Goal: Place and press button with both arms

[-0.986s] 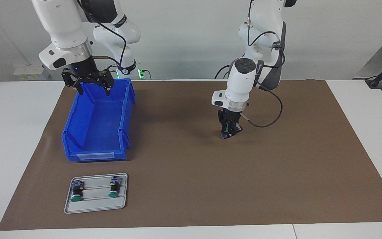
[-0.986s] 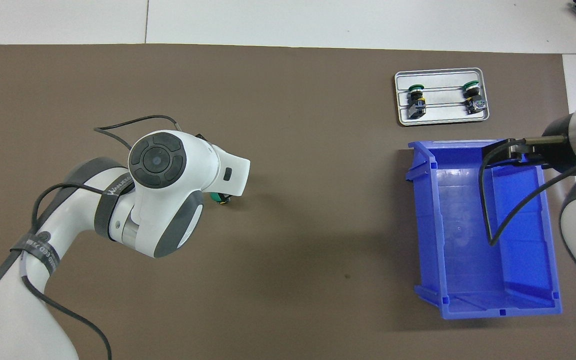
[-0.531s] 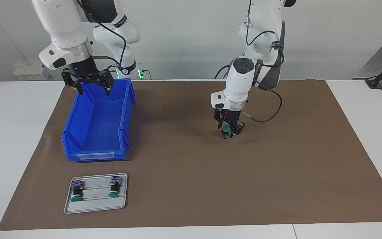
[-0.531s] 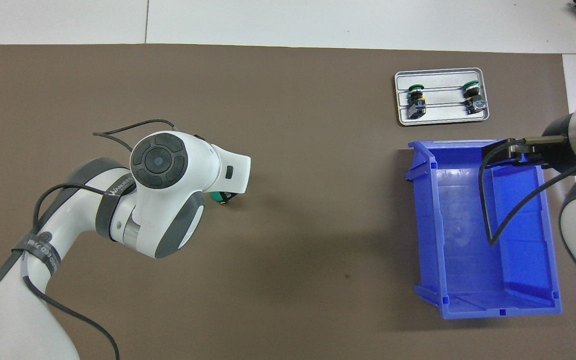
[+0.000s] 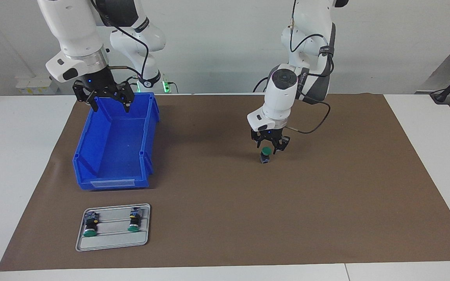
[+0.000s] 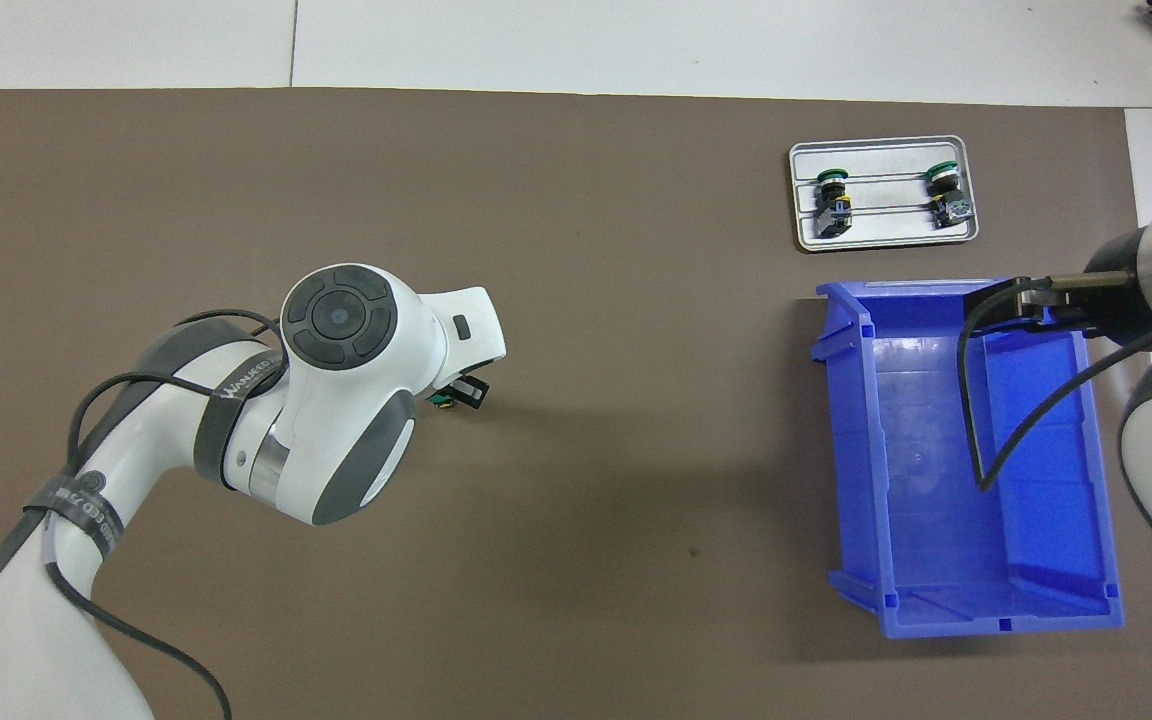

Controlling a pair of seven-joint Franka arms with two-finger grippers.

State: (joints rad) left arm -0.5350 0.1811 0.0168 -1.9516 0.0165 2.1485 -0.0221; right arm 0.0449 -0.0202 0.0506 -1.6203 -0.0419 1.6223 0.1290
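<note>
Button now upright on the brown mat mid-table with green cap up: left gripper (image 5: 268, 148) just above it, fingers apart and empty; right gripper (image 5: 109, 102) open, waiting over the blue bin (image 5: 92, 156); placing apparently done, pressing not.

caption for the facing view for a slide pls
Left hand open just above an upright button on the mat; right hand open over the blue bin.
</note>
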